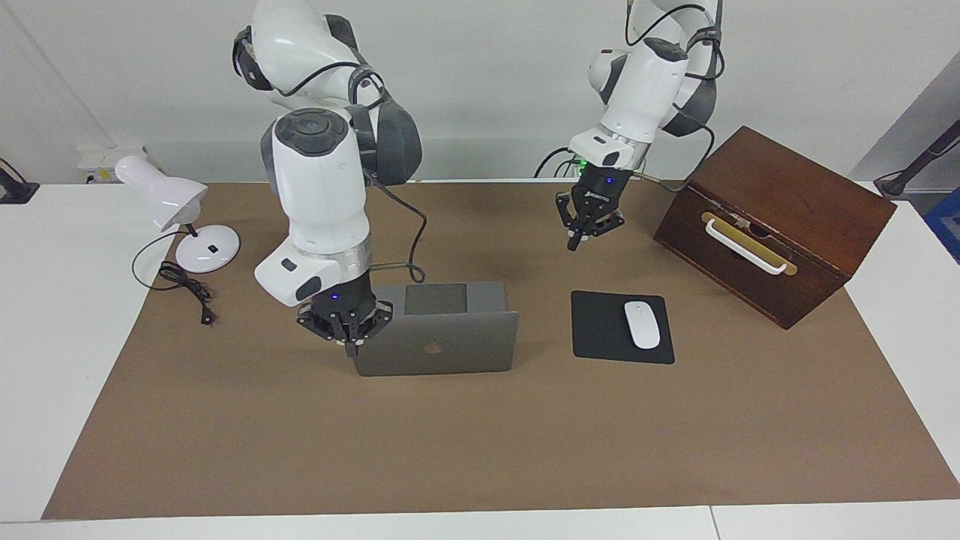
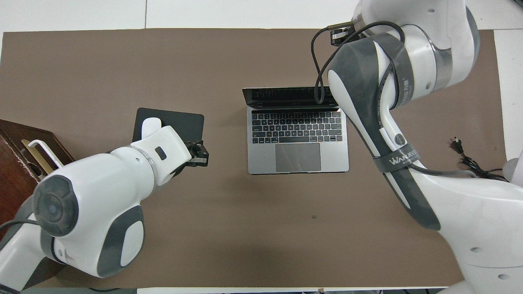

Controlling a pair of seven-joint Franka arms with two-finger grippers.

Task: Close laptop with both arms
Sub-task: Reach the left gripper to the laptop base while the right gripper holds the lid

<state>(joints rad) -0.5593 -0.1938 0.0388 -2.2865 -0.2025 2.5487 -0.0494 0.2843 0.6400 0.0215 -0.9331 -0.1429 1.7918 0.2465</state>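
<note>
Laptop (image 1: 439, 341) lid corner near right gripper (image 1: 350, 346)

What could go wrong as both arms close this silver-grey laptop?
1. The shut right gripper hangs in the air behind one corner of the silver-grey laptop lid, so pushing may twist or slide it.
2. The shut left gripper hangs above the brown mat, not at the lid; its path passes near the black mousepad and white mouse.
</note>
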